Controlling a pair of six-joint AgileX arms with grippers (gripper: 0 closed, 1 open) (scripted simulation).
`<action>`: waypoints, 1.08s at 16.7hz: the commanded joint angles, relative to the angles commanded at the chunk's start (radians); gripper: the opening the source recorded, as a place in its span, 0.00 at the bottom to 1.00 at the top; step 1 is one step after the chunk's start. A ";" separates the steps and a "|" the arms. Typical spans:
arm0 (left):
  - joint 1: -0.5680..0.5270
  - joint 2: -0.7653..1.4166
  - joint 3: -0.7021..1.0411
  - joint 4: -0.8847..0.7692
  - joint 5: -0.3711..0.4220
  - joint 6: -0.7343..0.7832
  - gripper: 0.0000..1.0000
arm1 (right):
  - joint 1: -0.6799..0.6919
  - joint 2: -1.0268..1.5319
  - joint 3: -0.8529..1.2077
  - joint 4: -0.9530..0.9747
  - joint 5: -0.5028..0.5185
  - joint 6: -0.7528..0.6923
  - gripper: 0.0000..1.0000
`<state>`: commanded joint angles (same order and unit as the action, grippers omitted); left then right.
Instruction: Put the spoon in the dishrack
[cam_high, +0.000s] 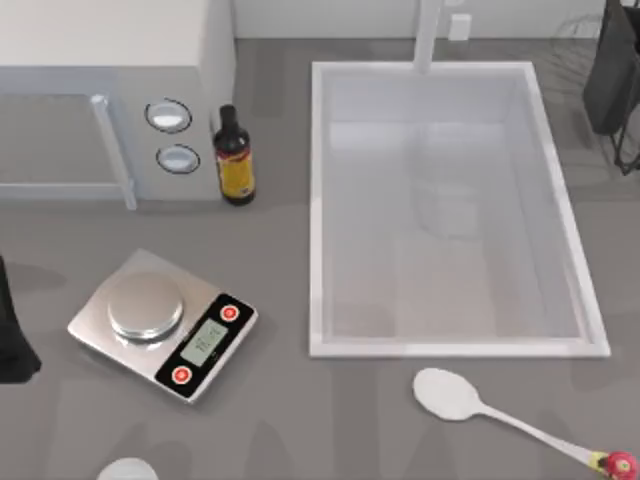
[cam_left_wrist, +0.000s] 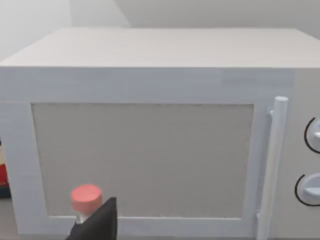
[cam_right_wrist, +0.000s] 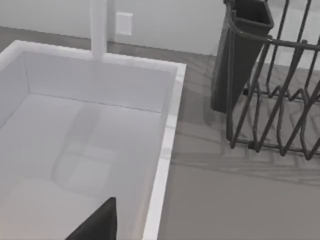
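Lying flat, spoon (cam_high: 455, 396) bowl toward the scale (cam_high: 162, 323) (knob far right), claw states indiscernible.

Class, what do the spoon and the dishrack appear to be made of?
Spoon: probably glazed ceramic or plastic, being smooth, white and slightly shiny, with a red-pink knob. Dishrack: likely coated metal wire, from its thin, dark, bent rods.

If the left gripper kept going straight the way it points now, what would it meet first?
Probably the small red-capped item just ahead of the left gripper, then the microwave door behind it; depth is unclear.
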<state>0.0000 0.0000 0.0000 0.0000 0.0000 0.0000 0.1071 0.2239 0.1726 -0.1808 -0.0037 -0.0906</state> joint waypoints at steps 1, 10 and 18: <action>0.000 0.000 0.000 0.000 0.000 0.000 1.00 | 0.029 0.074 0.049 -0.052 0.000 -0.026 1.00; 0.000 0.000 0.000 0.000 0.000 0.000 1.00 | 0.319 0.873 0.530 -0.586 0.009 -0.291 1.00; 0.000 0.000 0.000 0.000 0.000 0.000 1.00 | 0.473 1.268 0.797 -0.859 0.009 -0.427 1.00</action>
<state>0.0000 0.0000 0.0000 0.0000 0.0000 0.0000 0.5799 1.4924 0.9696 -1.0395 0.0054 -0.5173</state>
